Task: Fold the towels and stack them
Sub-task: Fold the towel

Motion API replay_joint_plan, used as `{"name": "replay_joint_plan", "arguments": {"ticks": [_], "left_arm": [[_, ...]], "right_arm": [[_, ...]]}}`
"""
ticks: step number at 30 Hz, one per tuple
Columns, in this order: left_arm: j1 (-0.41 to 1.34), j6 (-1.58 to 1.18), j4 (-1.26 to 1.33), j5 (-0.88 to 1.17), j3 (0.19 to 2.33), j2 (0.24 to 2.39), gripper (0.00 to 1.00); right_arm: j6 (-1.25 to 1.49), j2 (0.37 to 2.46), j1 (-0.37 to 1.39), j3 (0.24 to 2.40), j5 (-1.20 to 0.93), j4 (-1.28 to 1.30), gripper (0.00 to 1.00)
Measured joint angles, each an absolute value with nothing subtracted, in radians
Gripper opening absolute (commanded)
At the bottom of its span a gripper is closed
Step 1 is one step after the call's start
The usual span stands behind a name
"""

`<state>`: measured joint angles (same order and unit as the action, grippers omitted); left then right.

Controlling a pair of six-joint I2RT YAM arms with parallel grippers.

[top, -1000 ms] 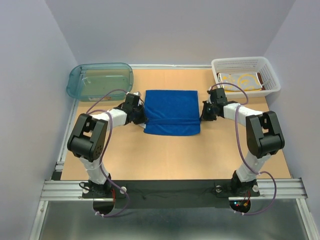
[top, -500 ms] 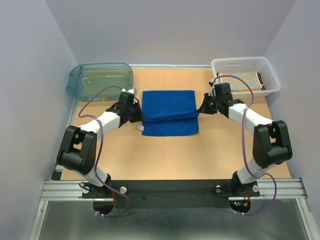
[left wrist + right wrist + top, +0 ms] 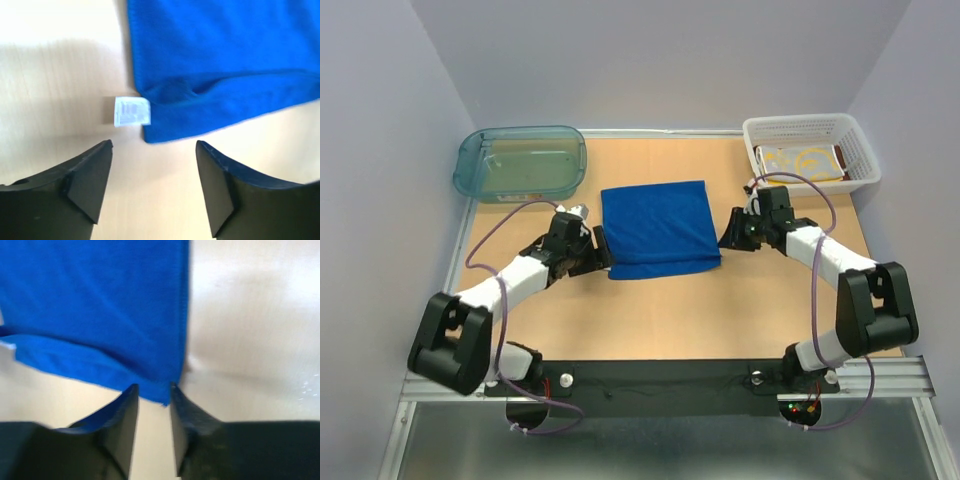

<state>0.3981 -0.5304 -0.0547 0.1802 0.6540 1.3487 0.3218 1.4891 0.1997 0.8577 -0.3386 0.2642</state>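
Blue towel lying folded at the middle of the table, its near edge uneven. Left claw stands wide and empty just short of the near-left corner and its white label. Right claw is narrowly parted and empty, tips at the near-right corner. Hazard: a tip snagging that corner on retreat would likely drag the fold open. Free table lies nearward. White basket, holding the yellow towel and rust-brown towel, crowds the right arm; teal tub sits far left.
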Motion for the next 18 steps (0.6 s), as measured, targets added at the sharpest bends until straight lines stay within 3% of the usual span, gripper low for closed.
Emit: {"name": "replay_joint_plan", "arguments": {"ticks": [3,8,18], "left_arm": [[0.415,-0.548,-0.088,0.167,0.636,1.2,0.87],[0.424,-0.552,-0.124,0.107,0.636,1.068,0.87],[0.414,-0.492,-0.193,-0.044,0.692,1.09,0.87]], "right_arm": [[0.327,1.417,0.199,0.858,-0.395,0.276,0.54],[0.307,1.388,0.219,0.917,-0.455,0.29,0.54],[0.157,1.701,0.504,1.224,-0.451,0.314,0.58]]}}
